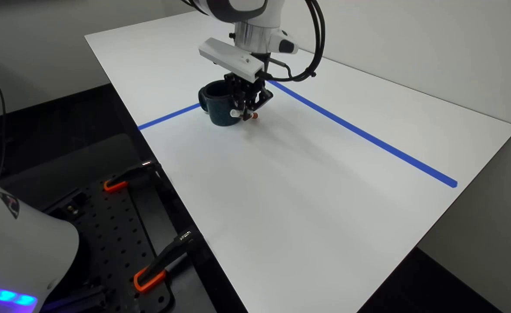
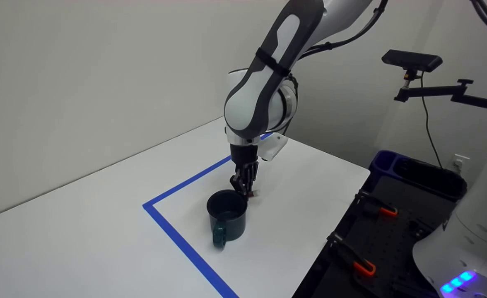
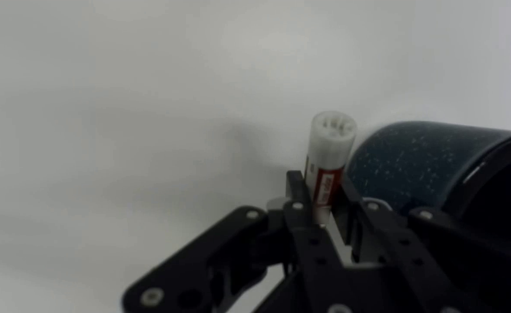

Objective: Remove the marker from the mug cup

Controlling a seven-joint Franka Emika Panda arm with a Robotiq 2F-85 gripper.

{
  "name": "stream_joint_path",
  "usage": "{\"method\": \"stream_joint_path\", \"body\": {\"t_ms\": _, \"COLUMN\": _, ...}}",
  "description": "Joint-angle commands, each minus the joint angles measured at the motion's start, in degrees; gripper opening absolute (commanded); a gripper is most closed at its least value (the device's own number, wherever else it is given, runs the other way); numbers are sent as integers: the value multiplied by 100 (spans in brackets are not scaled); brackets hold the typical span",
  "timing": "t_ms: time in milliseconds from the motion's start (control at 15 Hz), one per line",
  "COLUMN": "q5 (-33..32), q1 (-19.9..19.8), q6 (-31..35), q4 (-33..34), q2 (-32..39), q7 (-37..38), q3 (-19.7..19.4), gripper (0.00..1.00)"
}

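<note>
Grasping the marker (image 3: 330,156) in the gripper (image 3: 323,191), with two fingers (image 3: 297,189) pressed on opposite sides. Held outside the mug (image 1: 221,109), just beside it and roughly opposite the handle (image 2: 219,235); in an exterior view, close to level from white end (image 1: 235,113) to reddish end (image 1: 255,115). Touching the mug, or the table (image 1: 281,208) beneath it, or a little clear of both: cannot tell. Already out, by judgement; likely left only to let go.

Judged light, stiff and hard to break, but smooth and round, so apt to turn between the fingers if pinched near an end, and to roll toward or away from the mug once loosed. Best taken hold of across the middle, about the red label (image 3: 325,187), leaving the white end free. Needs only a modest squeeze. Best drawn straight away from the mug, without knocking or dragging it: hard, likely glazed, probably the heavier, and chippable.

Count one marker, one mug with one handle, and one gripper with two fingers. Count also one table, two stretches of blue tape (image 2: 186,248) meeting in one corner near the mug, and two orange-tipped clamps (image 1: 163,262) well apart from the mug, past the table's edge.
</note>
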Motion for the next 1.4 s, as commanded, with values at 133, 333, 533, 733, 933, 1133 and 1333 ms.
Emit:
{"method": "stream_joint_path", "body": {"t_ms": 133, "q5": 54, "q1": -132, "q6": 133, "q4": 106, "q2": 133, "q7": 80, "q3": 68, "gripper": 46}}
{"method": "stream_joint_path", "body": {"t_ms": 333, "q5": 62, "q1": -179, "q6": 114, "q4": 100, "q2": 90, "q7": 61, "q3": 76, "gripper": 57}}
{"method": "stream_joint_path", "body": {"t_ms": 533, "q5": 80, "q1": -234, "q6": 64, "q4": 36, "q2": -87, "q7": 7, "q3": 107, "gripper": 79}}
{"method": "stream_joint_path", "body": {"t_ms": 733, "q5": 12, "q1": -185, "q6": -6, "q4": -83, "q2": -370, "q7": 69, "q3": 85, "gripper": 99}}
{"method": "stream_joint_path", "body": {"t_ms": 933, "q5": -26, "q1": -108, "q6": -138, "q4": -199, "q2": -742, "q7": 213, "q3": 41, "gripper": 100}}
{"method": "stream_joint_path", "body": {"t_ms": 1133, "q5": -7, "q1": -62, "q6": -274, "q4": -364, "q2": -1214, "q7": 254, "q3": 29, "gripper": 100}}
{"method": "stream_joint_path", "body": {"t_ms": 1333, "q5": -30, "q1": 7, "q6": -434, "q4": -509, "q2": -1640, "q7": 344, "q3": -8, "gripper": 100}}
